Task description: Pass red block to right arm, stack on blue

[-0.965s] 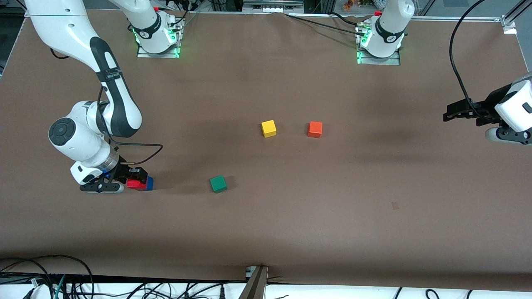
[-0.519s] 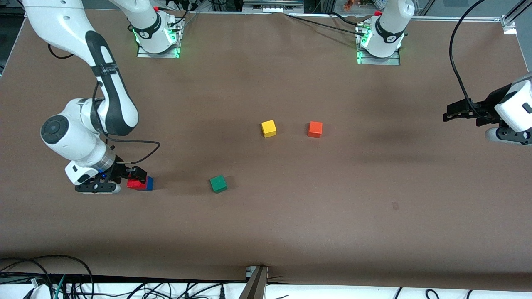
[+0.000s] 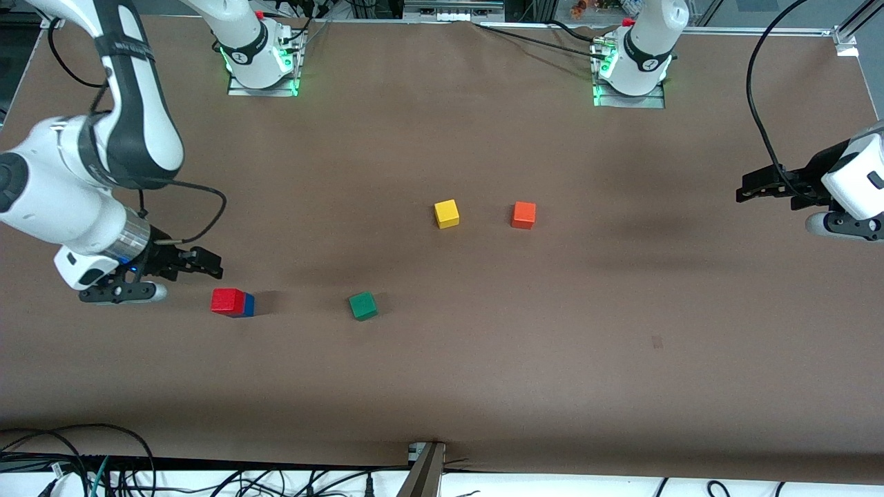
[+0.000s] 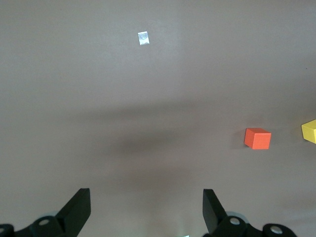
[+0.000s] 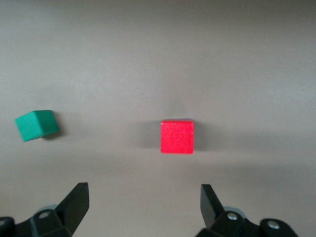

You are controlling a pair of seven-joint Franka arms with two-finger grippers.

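Small bright red cube point(image 3: 227, 301) stacked on small solid blue cube point(image 3: 248, 304), the pair standing on the brown bench point(image 3: 483, 359) toward the right arm's end. Only a sliver of blue visible beside the red in the front view; fully covered by the red in the right wrist view point(image 5: 177, 137).

Right gripper point(image 3: 200, 266) released, jaws spread wide, empty, apart from the stack, over the bench just beside the stack toward the right arm's end. Black fingertips point(image 5: 74, 197) seen wide apart in the right wrist view, nothing between them.

Left gripper point(image 3: 749, 188) likewise released and empty, waiting over the bench edge at the left arm's end, well apart from all cubes. Fingers point(image 4: 79, 205) spread in the left wrist view.

Small green cube point(image 3: 362, 305) on the bench, near the stack toward the left arm's end, slightly rotated. Small yellow cube point(image 3: 447, 213) and small orange cube point(image 3: 523, 215) side by side, apart, farther from the front camera, near the bench middle. Small pale patch point(image 4: 143, 37) on the bench surface, visible in the left wrist view.
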